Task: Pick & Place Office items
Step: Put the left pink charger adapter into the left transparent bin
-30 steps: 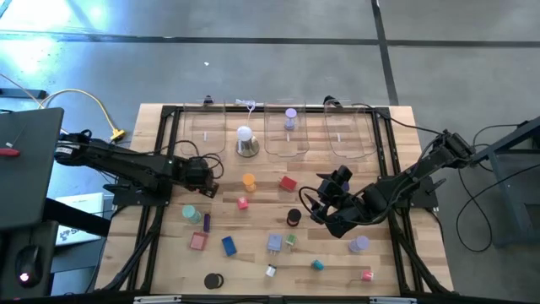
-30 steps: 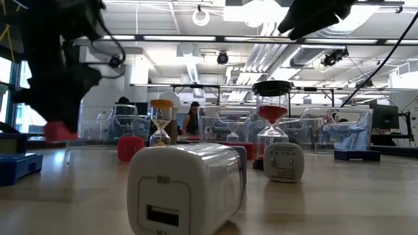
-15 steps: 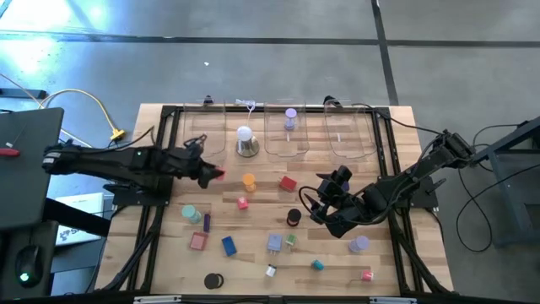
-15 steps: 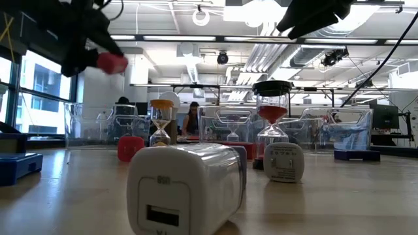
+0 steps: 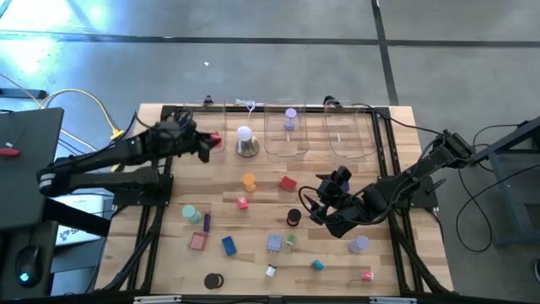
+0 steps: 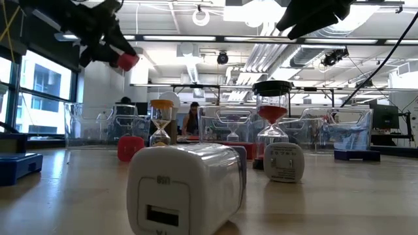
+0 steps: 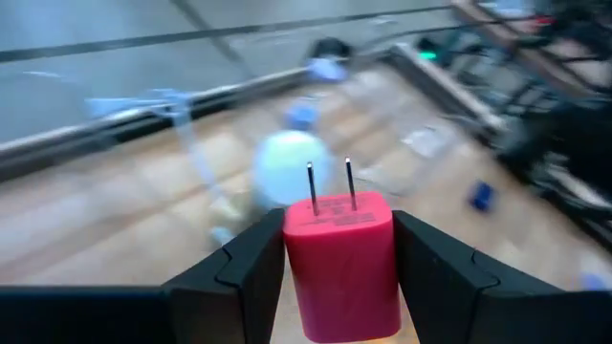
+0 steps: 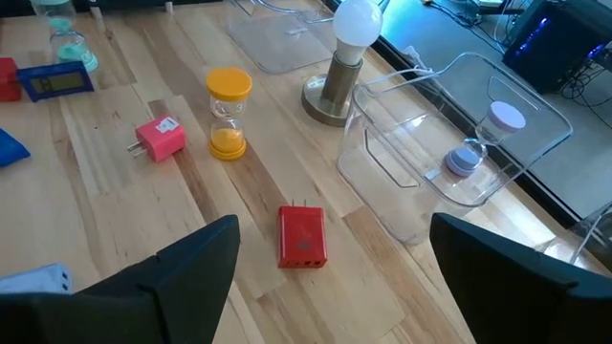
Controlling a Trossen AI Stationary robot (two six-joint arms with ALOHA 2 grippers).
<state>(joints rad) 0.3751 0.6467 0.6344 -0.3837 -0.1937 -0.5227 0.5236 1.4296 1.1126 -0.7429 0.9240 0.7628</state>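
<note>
Bare wooden bench (image 5: 337, 173) lies open between the clear plastic bins (image 5: 288, 133) and the scattered small pieces. The white dome lamp on its silvery base (image 5: 245, 141) stands just beside the left hand (image 5: 207, 145), blocking passage along the bins.

You have a wooden table (image 5: 337, 262) with clear bins (image 5: 287, 133) along its far edge, the white-domed lamp (image 5: 245, 141) beside them, and small items scattered across it: orange hourglass (image 5: 248, 181), red charger (image 5: 288, 183), blue block (image 5: 229, 246)
</note>
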